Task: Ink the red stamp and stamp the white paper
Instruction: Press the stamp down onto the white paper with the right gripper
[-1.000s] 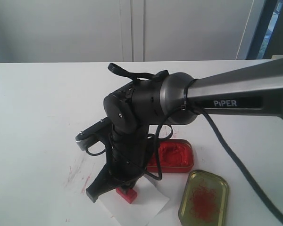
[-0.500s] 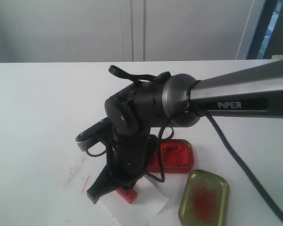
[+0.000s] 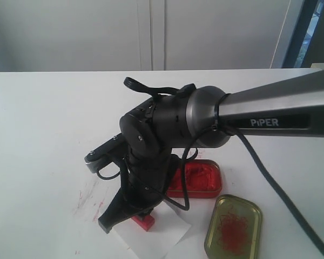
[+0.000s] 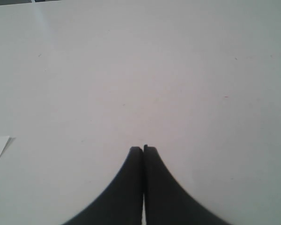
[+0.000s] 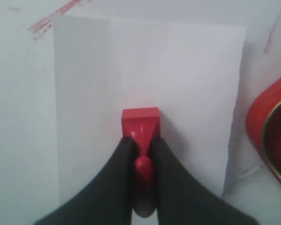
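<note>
From outside, my right fingers [image 3: 116,211] reach down onto the red stamp [image 3: 143,222]. It stands on the white paper [image 3: 170,233], near the ink tin [image 3: 197,179] and its lid [image 3: 233,226] on the bench [image 3: 43,118].

At my left wrist, my left fingers [image 4: 131,178] are pressed together, empty.

At my right wrist, the fingers clamp the stamp's knob, its base on the paper.

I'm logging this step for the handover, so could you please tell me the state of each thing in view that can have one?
red stamp: upright, base down at the white paper; contact unclear.
white paper: lying flat, no print visible.
right gripper: shut on the red stamp's knob.
left gripper: shut, empty.
ink tin: open, red ink exposed.
tin lid: off, lying inside up beside the ink tin, smeared red.
</note>
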Robot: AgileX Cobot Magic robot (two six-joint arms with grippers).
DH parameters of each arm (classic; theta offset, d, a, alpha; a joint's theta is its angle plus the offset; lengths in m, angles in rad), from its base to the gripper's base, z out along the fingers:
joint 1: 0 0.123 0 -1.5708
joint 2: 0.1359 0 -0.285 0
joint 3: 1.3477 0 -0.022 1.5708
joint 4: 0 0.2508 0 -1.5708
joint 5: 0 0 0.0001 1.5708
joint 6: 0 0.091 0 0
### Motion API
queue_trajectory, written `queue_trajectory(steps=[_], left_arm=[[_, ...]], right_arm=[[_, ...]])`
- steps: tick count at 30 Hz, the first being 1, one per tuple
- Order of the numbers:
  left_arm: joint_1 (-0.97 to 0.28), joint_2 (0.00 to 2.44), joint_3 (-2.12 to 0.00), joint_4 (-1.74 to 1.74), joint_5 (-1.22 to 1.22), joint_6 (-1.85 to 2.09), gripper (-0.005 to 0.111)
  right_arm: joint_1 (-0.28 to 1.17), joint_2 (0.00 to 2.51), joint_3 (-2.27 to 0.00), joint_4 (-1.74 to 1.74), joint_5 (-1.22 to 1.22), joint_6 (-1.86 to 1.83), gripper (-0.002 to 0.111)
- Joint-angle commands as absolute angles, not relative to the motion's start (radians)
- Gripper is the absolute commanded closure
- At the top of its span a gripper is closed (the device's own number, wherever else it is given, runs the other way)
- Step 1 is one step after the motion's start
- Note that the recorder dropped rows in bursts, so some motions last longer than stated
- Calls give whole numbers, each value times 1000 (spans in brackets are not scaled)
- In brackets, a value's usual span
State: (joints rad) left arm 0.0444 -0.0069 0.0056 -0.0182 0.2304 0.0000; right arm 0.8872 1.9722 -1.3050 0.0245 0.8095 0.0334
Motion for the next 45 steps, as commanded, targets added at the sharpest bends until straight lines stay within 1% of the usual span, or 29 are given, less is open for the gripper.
queue_trajectory(steps=[1, 17, 40, 45], left_arm=[[47, 0, 0, -28, 232, 0, 107], [47, 0, 0, -28, 232, 0, 107], [47, 0, 0, -28, 232, 0, 107], [47, 0, 0, -28, 232, 0, 107]], right_arm=[[886, 1955, -1302, 19, 806, 32, 108], [886, 1882, -1304, 0, 810, 34, 108], [886, 1910, -1304, 6, 826, 50, 108], [886, 1920, -1293, 0, 778, 58, 108]])
